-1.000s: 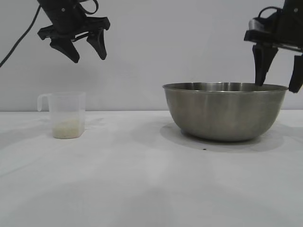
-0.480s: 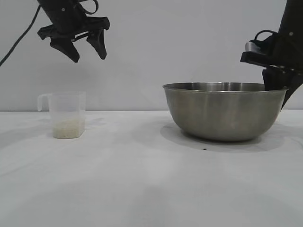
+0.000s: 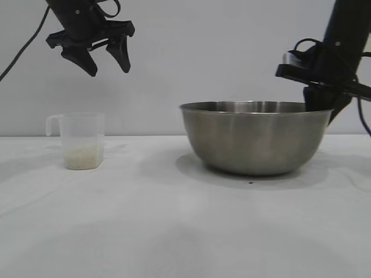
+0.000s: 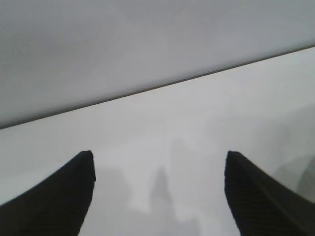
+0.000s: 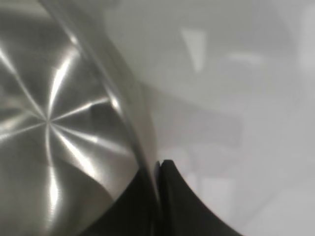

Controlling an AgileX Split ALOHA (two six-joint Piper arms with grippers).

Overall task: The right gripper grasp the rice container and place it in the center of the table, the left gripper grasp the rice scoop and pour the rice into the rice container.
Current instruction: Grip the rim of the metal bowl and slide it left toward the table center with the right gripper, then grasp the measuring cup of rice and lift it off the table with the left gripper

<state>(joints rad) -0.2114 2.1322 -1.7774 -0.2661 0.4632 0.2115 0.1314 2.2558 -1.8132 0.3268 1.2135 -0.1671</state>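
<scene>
Light: bright, even and soft, falling from above onto the white desk (image 3: 174, 231).
Shadows: faint grey patches under the rice container (image 3: 254, 139) and beside the rice scoop (image 3: 81, 141).
Glare: streaked star-shaped highlights inside the rice container in the right wrist view.
Blur: both wrist views are soft, with hazy edges.

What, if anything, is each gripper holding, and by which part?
The right gripper pinches the rice container by its rim. The left gripper holds nothing.

the rice container (image 3: 255, 139) is brushed steel, dully glossy, its inside streaked with bright radial glints. the rice scoop (image 3: 83, 140) is cloudy translucent plastic. the table (image 3: 174, 231) looks smooth, matt white. both claws are matt black.
</scene>
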